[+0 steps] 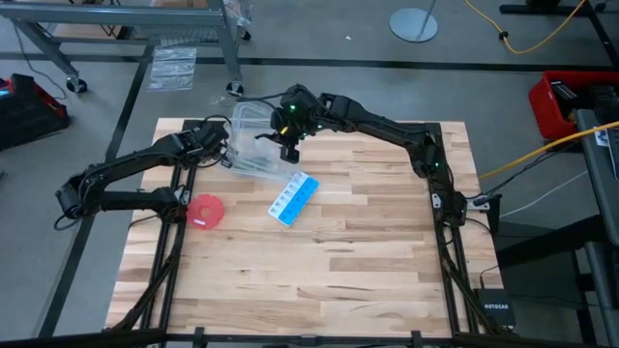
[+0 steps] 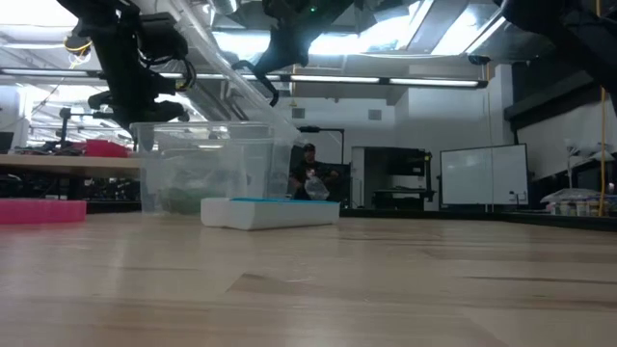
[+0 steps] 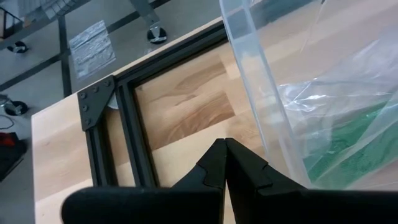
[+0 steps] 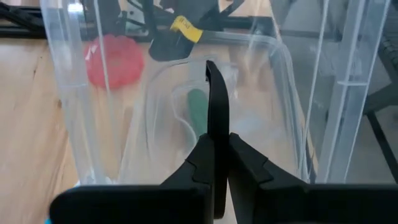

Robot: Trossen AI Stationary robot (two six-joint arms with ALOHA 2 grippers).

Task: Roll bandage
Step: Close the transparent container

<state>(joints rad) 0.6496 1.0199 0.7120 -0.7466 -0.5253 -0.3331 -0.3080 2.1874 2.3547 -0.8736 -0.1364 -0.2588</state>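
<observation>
The dark green soft cloth bandage (image 4: 198, 111) is seen lying inside the clear plastic box (image 1: 253, 135) on the wooden bench (image 1: 368, 251). The right claw (image 1: 288, 150) is held above the box (fingers pressed together, empty); the left claw (image 3: 224, 163), likewise closed, is positioned beside it.

Grey floor (image 1: 319, 39), ceiling strip lights (image 2: 434, 82), whiteboard (image 2: 484, 175) behind.

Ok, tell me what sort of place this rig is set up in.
Probably a robotics lab or workshop: a wooden worktable framed in black metal on a bare concrete floor, a whiteboard and long ceiling lights in the room behind, and a yellow cable trailing across the floor.
</observation>
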